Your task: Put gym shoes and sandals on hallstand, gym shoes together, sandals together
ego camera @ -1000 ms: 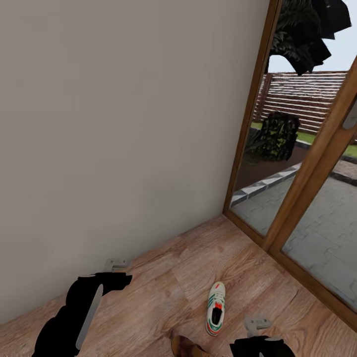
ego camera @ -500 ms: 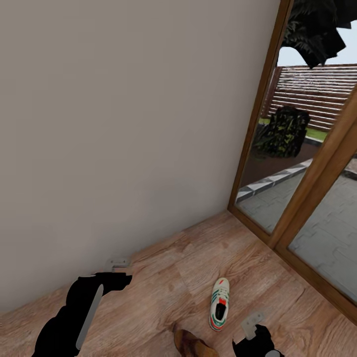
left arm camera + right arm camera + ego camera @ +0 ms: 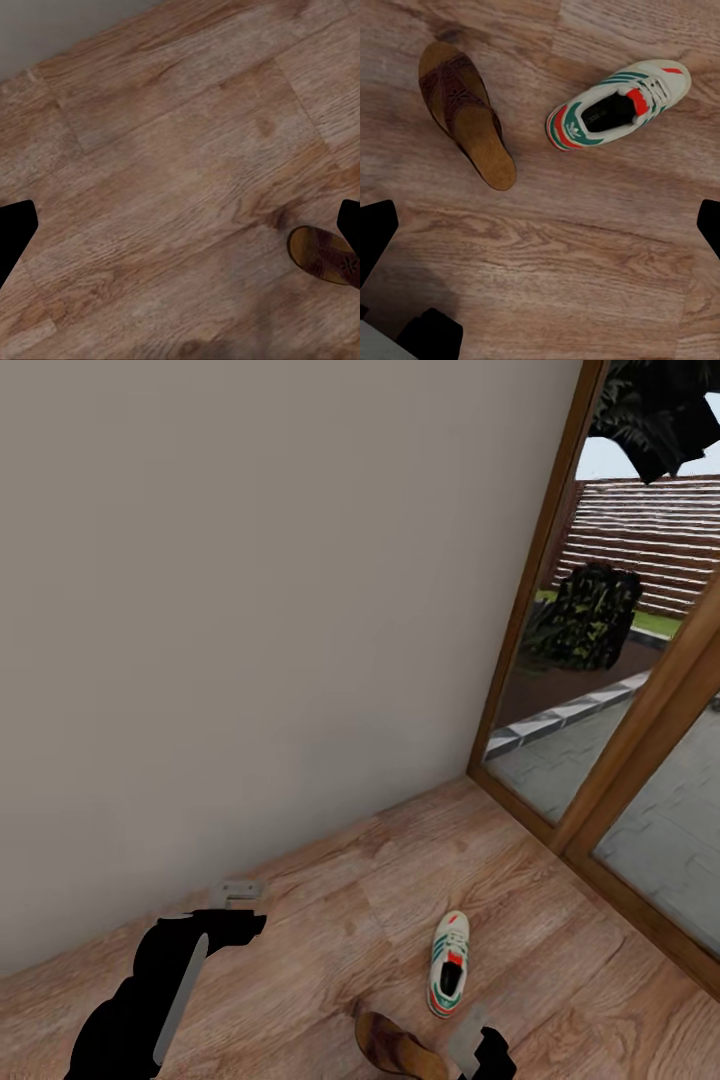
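One gym shoe (image 3: 449, 964) is seen lying on the corridor floor (image 3: 330, 920), with a sandal (image 3: 398, 1046) at its 7 o'clock. Both the left hand (image 3: 235, 891) and right hand (image 3: 467, 1037) are held wide apart, empty.

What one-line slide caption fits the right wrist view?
Right wrist camera above the wood floor, where one sandal and one gym shoe lie apart.
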### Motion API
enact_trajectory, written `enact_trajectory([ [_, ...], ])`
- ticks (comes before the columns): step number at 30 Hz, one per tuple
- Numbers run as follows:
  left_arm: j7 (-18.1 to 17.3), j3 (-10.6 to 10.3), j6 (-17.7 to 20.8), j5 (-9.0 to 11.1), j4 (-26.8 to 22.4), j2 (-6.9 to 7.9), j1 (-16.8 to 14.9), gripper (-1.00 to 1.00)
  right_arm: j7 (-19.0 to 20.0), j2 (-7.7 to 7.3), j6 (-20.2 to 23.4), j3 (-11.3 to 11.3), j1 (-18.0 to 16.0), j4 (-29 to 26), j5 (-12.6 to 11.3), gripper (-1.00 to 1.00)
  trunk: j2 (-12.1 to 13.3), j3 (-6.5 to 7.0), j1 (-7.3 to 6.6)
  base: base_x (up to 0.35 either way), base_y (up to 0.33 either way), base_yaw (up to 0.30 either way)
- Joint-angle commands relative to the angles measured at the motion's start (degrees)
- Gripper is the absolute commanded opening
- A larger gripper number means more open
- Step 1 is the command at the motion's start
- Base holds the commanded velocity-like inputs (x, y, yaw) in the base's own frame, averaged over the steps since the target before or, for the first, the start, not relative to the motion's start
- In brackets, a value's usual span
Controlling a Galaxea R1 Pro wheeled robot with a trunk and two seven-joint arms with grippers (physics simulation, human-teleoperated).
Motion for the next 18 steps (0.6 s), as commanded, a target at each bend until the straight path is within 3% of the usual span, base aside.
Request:
enact_trajectory([
  [1,0.00,0.00,0.00,0.00,0.00,0.00,0.00,1.00,0.01,0.02,0.00,0.08,0.00,0.00,0.03,1.00,-0.42,-0.27,0.23,0.000,0.000,0.064],
  [18,0.00,0.00,0.00,0.18,0.00,0.00,0.00,1.00,0.01,-0.03,-0.09,0.13,0.00,0.02,0.06,1.00,-7.24,-4.72,3.96,0.000,0.000,0.037],
])
